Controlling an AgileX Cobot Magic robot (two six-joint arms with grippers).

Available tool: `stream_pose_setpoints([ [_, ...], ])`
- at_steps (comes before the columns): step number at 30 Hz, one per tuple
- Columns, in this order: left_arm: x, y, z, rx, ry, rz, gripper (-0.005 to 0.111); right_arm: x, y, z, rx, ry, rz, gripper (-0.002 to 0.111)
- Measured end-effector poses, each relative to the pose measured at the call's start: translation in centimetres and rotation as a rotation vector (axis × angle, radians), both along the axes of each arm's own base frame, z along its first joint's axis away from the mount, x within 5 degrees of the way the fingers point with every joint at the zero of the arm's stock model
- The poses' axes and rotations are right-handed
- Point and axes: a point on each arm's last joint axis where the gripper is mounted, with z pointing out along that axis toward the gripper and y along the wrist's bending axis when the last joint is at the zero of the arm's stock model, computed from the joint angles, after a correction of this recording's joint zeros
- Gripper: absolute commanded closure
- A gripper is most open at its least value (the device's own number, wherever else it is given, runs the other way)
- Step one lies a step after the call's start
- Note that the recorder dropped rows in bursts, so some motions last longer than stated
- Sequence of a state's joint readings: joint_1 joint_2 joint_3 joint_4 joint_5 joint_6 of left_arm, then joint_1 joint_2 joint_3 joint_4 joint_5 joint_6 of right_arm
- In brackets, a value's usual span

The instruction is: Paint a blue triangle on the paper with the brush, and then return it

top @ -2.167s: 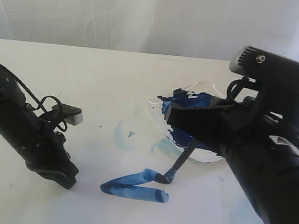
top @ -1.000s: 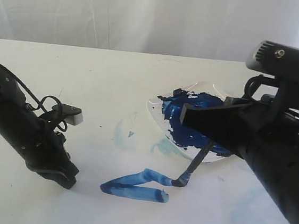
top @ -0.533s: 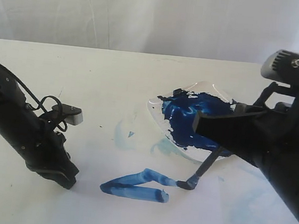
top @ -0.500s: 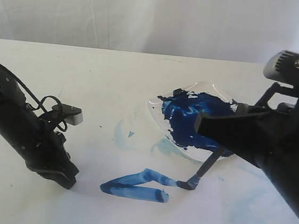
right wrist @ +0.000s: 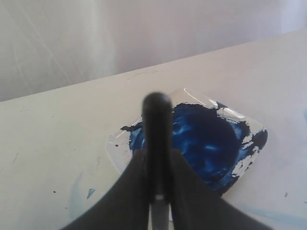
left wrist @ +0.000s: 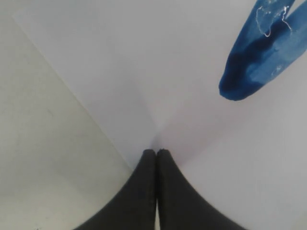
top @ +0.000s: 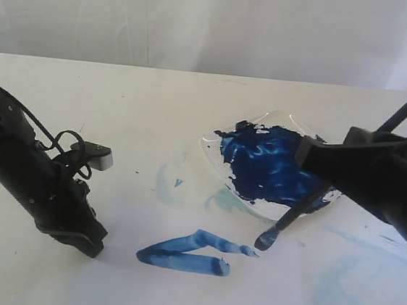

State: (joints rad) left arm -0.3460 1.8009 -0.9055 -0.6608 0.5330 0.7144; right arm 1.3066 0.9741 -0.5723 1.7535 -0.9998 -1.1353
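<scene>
Slippage is the main worry: the right pincer (right wrist: 157,189) is clamped on the brush (top: 284,222) by its thin black handle. The paint-laden tip seems just off the paper (top: 261,300), beside the blue triangle (top: 185,253) at its unclosed end, where a twist or drip would blot it. The left pincer (left wrist: 156,157), jaws pressed together, pins the sheet near its edge; should it slide, the paper could shift.

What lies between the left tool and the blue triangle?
Bare paper only, between left tool and blue triangle; the left wrist view shows it.
</scene>
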Motion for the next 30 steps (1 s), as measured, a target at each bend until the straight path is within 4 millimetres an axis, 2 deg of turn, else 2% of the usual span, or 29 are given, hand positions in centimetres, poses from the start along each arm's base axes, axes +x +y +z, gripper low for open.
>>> stream_pose_setpoints([
  [6, 0.0, 0.0, 0.0, 0.0, 0.0, 0.0, 0.107, -0.7, 1.7, -0.2, 0.015, 0.026, 0.209, 0.108],
  [12, 0.0, 0.0, 0.0, 0.0, 0.0, 0.0, 0.107, -1.2, 2.9, 0.4, -0.012, -0.059, 0.371, 0.108],
  [30, 0.0, 0.0, 0.0, 0.0, 0.0, 0.0, 0.107, -1.1, 2.7, 0.3, -0.041, -0.054, 0.358, 0.108],
])
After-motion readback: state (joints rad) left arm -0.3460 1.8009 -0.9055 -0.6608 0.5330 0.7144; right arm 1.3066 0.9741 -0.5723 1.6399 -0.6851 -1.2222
